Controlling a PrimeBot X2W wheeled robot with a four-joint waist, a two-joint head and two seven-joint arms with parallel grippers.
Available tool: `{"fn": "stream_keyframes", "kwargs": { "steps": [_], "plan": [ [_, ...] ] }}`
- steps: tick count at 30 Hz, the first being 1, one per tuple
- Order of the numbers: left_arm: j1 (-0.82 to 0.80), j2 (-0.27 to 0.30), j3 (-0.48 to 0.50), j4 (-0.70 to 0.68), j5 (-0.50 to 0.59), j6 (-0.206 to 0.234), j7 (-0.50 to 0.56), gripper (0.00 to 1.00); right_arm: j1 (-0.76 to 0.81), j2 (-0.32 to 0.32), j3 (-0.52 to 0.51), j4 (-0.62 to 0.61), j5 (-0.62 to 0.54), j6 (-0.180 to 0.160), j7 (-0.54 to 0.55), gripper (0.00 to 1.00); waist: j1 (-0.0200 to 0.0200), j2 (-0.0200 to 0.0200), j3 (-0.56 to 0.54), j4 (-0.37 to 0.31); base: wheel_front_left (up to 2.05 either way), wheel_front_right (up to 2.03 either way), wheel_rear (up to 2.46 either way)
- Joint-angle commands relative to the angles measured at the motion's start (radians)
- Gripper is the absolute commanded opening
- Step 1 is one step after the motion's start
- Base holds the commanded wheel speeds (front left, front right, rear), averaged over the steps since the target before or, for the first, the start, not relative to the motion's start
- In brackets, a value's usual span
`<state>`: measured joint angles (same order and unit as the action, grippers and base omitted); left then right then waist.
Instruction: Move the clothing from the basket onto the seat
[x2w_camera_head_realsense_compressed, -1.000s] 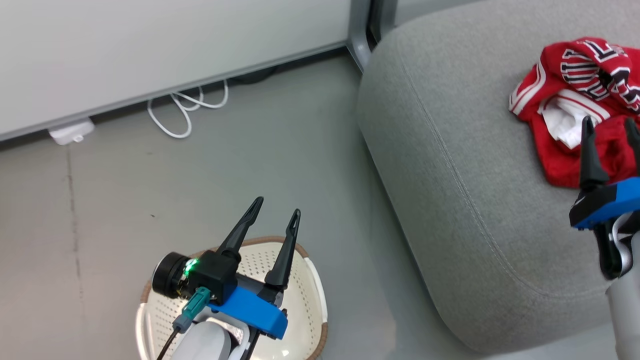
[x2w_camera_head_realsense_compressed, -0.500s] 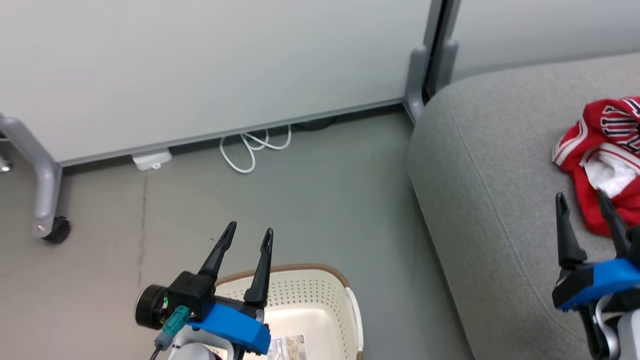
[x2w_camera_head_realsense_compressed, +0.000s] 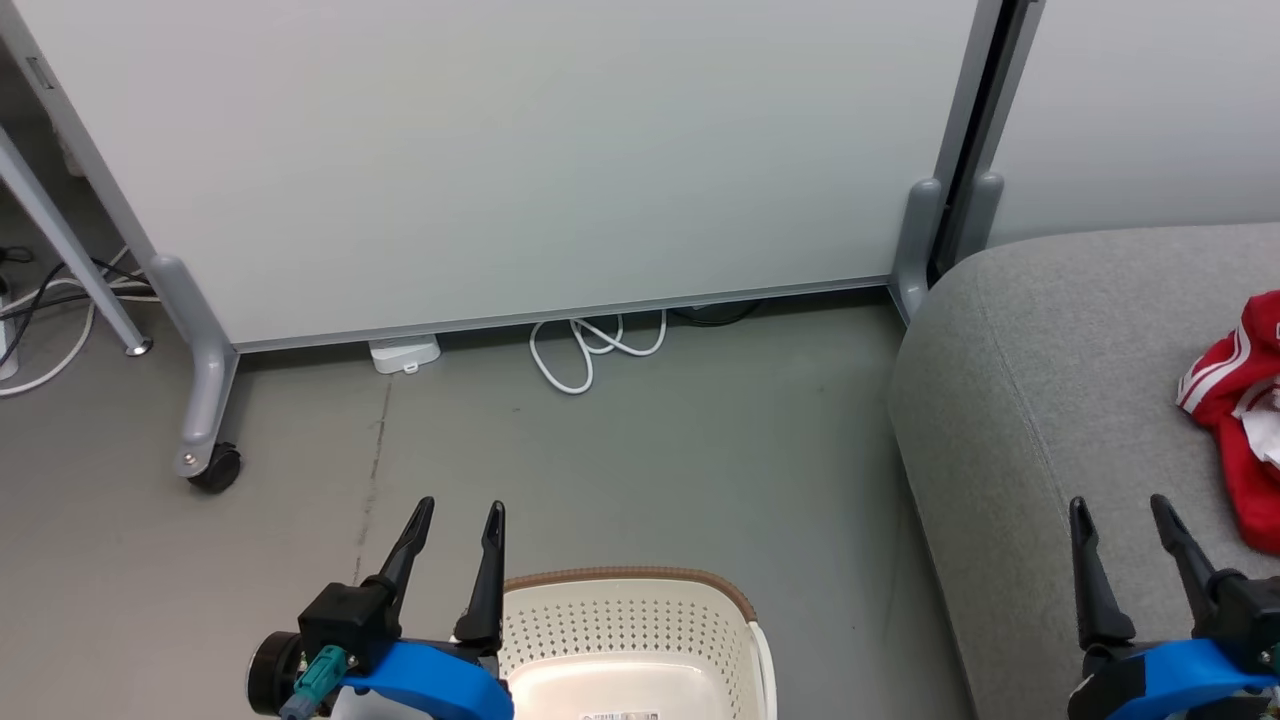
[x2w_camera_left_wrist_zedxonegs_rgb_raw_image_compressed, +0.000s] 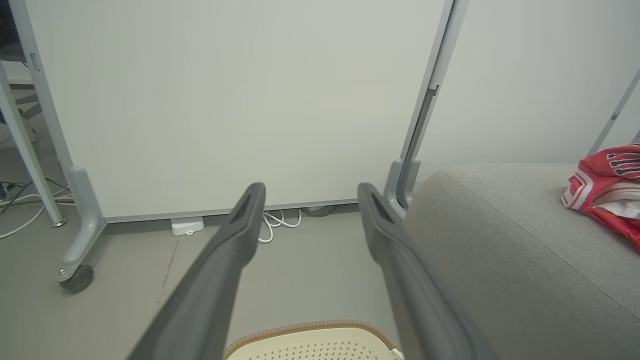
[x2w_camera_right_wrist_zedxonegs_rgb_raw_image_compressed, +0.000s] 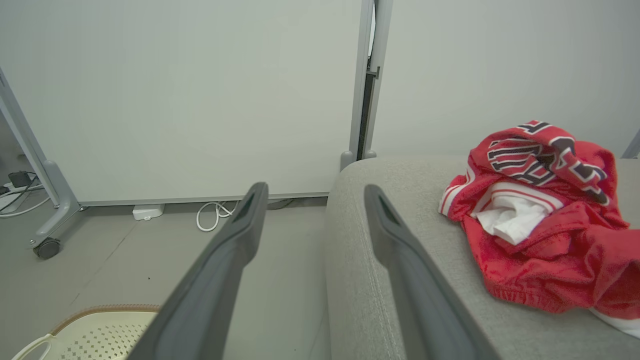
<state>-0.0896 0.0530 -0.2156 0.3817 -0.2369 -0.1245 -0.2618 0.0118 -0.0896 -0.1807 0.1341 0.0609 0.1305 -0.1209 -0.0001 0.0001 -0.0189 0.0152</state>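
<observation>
Lying crumpled on the grey seat (x2w_camera_head_realsense_compressed: 1050, 400) at right, the red clothing (x2w_camera_right_wrist_zedxonegs_rgb_raw_image_compressed: 550, 270) looks light, soft and limp, best pinched at a raised fold, while left gripper (x2w_camera_head_realsense_compressed: 461, 503) by the near basket (x2w_camera_head_realsense_compressed: 640, 620) and right gripper (x2w_camera_head_realsense_compressed: 1117, 500) both stand wide apart, empty

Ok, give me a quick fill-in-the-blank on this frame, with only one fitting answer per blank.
The red clothing lies on the ____ seat.
The laundry basket stands on the ____.
The left gripper and the right gripper both have their jaws ____.
Missing words: grey; floor; open.
</observation>
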Motion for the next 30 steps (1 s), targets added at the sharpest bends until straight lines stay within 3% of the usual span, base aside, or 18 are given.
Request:
{"fn": "stream_keyframes", "kwargs": {
  "steps": [1, 17, 30],
  "plan": [
    [0.003, 0.000, 0.008, 0.007, -0.003, -0.007, -0.005, 1.00, 0.026, 0.011, 0.005, -0.011, -0.007, 0.001, -0.008, 1.00, 0.0001, -0.0001, -0.010, 0.018, 0.00, 0.00, 0.00],
    [0.032, -0.002, 0.063, 0.060, 0.037, -0.008, -0.005, 1.00, 0.101, 0.038, 0.021, -0.018, 0.010, 0.001, -0.007, 1.00, 0.0001, -0.0001, -0.047, 0.091, 0.00, 0.00, 0.00],
    [0.038, -0.003, 0.066, 0.062, 0.053, -0.006, -0.005, 1.00, 0.117, 0.040, 0.023, 0.009, 0.014, 0.001, -0.026, 1.00, 0.0001, -0.0001, -0.048, 0.097, 0.00, 0.00, 0.00]
  ]
}}
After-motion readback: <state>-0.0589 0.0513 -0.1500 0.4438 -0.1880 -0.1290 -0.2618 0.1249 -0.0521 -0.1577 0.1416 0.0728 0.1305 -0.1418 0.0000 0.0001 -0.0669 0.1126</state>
